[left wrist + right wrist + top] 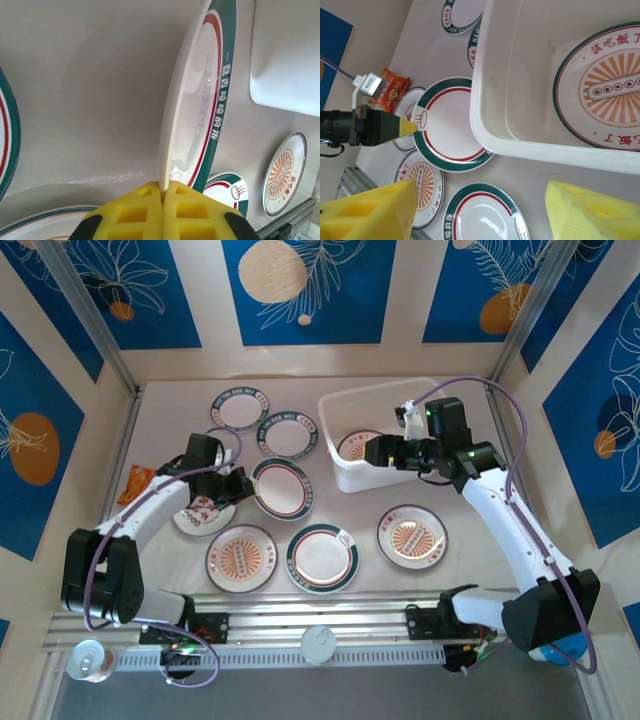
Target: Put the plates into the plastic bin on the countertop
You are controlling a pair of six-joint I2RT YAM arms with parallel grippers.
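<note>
- Packet (135, 483): one, orange, far left of the countertop (352, 512), beside the left arm.
- Left gripper (243, 490): the top view puts it at the left rim of a green-rimmed plate, the held plate (283, 488), at mid-table just left of the bin (327, 425).
- Its wrist view adds the grip: yellow fingers (130, 217) pressed together, pinching that plate's rim, with the plate seen edge-on. The pinched rim is off the surface.
- Plates, top-view count: eight. Six are on the countertop, one is held in the left gripper and one is in the bin.
- Green rim with plain centre: four. Orange-red centre: three seen clearly. One more, with red print, is partly under the left arm.
- Bin: one, back right of centre. It holds an orange-centred plate, the bin plate (360, 445).
- The right wrist view shows the bin plate lying flat on the bin floor, and shows the left gripper nipping the held plate.
- Right gripper (372, 452): over the bin. Its wrist view shows the jaws spread wide with nothing between them.
</note>
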